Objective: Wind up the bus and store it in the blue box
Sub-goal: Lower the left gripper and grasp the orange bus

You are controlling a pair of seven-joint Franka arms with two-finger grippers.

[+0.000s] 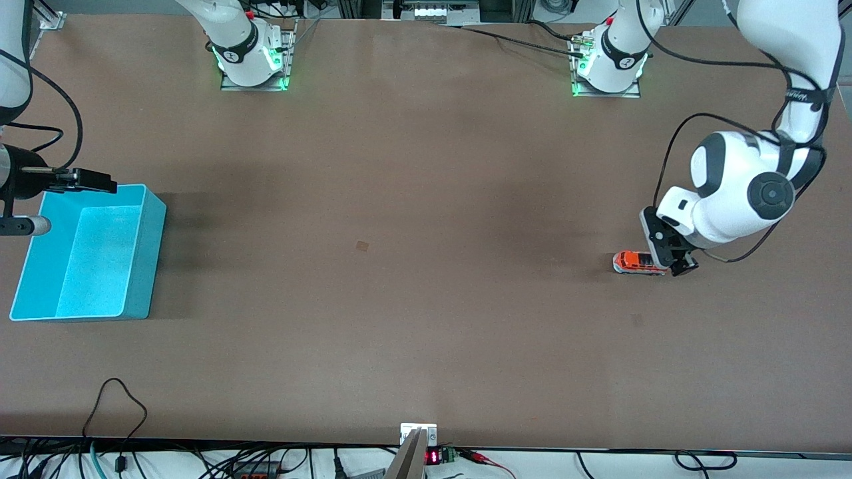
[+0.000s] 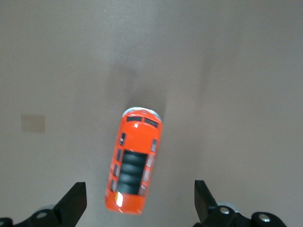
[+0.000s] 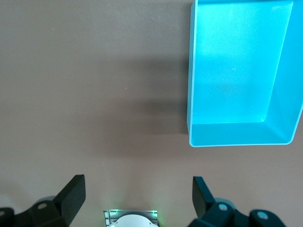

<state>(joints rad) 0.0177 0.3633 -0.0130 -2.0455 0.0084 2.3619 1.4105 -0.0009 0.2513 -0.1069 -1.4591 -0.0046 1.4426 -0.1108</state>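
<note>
Table [image 1: 413,199] is bare brown board apart from the two task items; cables and a small red display [image 1: 432,457] sit along the edge nearest the front camera. A faint square patch [image 1: 363,246] marks the mid-table surface. Nothing lies between bus and box, and they are well apart, at the two ends of the table

bus [image 1: 638,263] sits on the table at the left arm's end, upright on its wheels, white-grey nose pointing toward the right arm's end. blue box [image 1: 150,253] stands at the right arm's end

Hidden: in front view the tail of the bus is covered by the left gripper [image 1: 672,261]. Right arm is mostly cut off at the frame edge; its gripper is visible in the front view. Wind-up part of the bus isn't visible

left gripper is low over the bus tail, wrist bent down, fingers spread wide either side of the bus in the left wrist view [image 2: 137,161], not touching it. right gripper [image 3: 137,201] fingers also wide apart, hovering above the table beside the box [image 3: 236,75], holding nothing
</note>
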